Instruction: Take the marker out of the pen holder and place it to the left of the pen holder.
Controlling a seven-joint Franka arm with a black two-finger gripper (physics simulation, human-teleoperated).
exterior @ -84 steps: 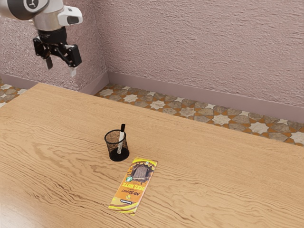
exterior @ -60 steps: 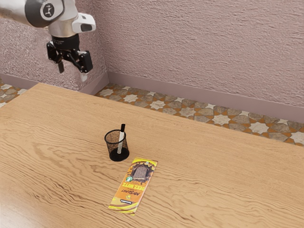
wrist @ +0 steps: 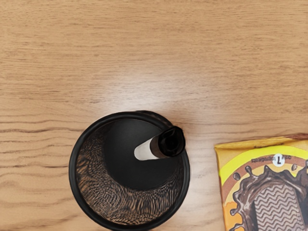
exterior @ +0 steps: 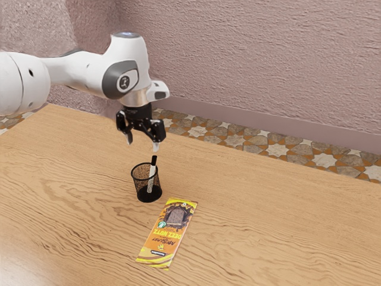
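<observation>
1. On the wooden table [exterior: 250,232], with its wavy brown grain, stands the pen holder [exterior: 140,183], a round black cup of see-through mesh with a smooth, thicker rim and a solid dark base.
2. Inside the pen holder is the marker [exterior: 152,173], a slim rod with a white barrel and a glossy black cap; it leans against the rim, cap end up and poking above it.
3. Just above and near the cap, the black gripper [exterior: 143,145] points downward, its two fingers spread apart with nothing between them.
4. Near the pen holder, flat on the wood, lies a long rectangular packet [exterior: 168,232] in yellow and orange, printed with brown splashes and a ridged chocolate bar.
5. On that packet, yellow capitals appear to read "DEEZ NUTZ"; the wrist view shows "Only 7 Ingredients" upside down. The dark script is unclear.
6. Behind the table are a rough, pinkish plaster wall [exterior: 256,59] and a floor [exterior: 277,150] patterned with pale stars among grey-brown and orange tiles.
</observation>
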